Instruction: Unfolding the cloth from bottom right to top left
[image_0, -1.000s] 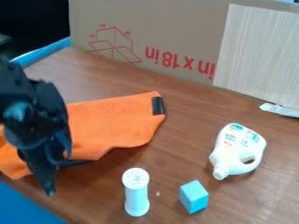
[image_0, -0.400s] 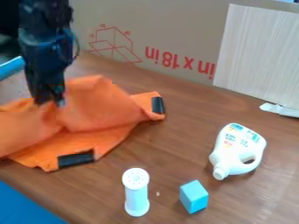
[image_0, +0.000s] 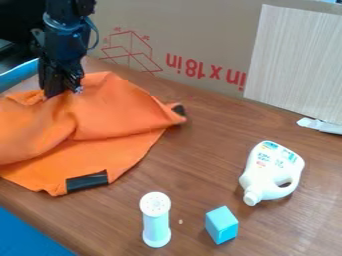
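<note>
At the upper left, the black gripper (image_0: 62, 91) points down at the back part of the orange cloth (image_0: 120, 117), shut on a pinched bit of it. From there the cloth rises in loose folds and slopes toward the front and right. Its front part lies flat on the table, with a black patch at the front corner. Another black patch, partly covered by a fold, sits at its right corner.
On the wooden table (image_0: 200, 150) a white shaker (image_0: 155, 220) stands at front centre, with a light blue block (image_0: 221, 225) beside it. A white jug (image_0: 270, 172) lies to the right. Cardboard (image_0: 174, 40) walls the back.
The gripper has gone from the lower left to the upper left, drawing cloth back with it. The front black patch came into view, and the right one is now partly covered.
</note>
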